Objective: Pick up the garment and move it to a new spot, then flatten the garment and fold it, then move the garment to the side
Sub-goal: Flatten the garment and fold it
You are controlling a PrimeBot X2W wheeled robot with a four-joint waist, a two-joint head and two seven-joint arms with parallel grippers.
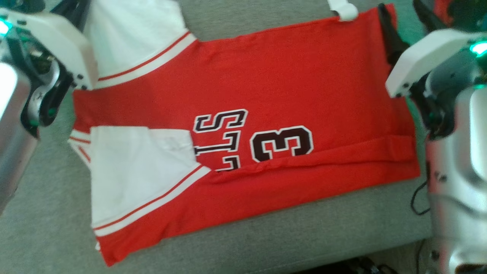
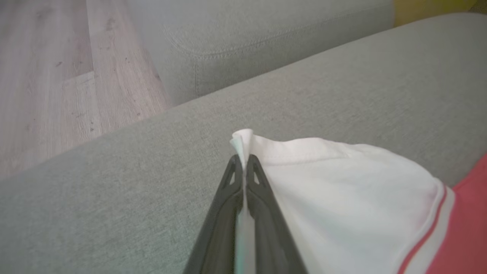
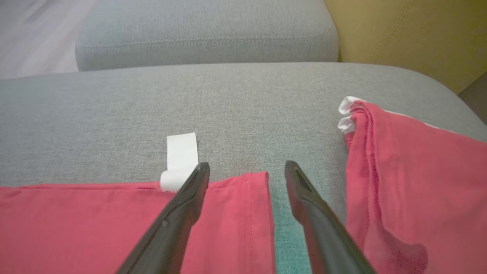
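The garment [image 1: 266, 87] is a red jersey with white sleeves and dark lettering, spread over a grey sofa cushion [image 1: 45, 220]. Its near edge is folded over in a long flap [image 1: 323, 160]. My left gripper [image 2: 241, 163] is shut on the hem of the far white sleeve [image 2: 342, 182], and a pinch of white cloth sticks up past the tips. My right gripper [image 3: 248, 167] is open over the far corner of the red hem [image 3: 236, 213], with one finger on the cloth and the other over bare cushion. A white tag [image 3: 182, 152] lies beside its left finger.
More red cloth with a white edge [image 3: 411, 171] lies right of the right gripper across a strip of cushion; I cannot tell whether it belongs to the jersey. Beyond are another grey cushion [image 3: 205, 34], a yellow one [image 3: 411, 34] and wooden floor [image 2: 57, 76]. A dark cable [image 1: 416, 201] hangs near my right side.
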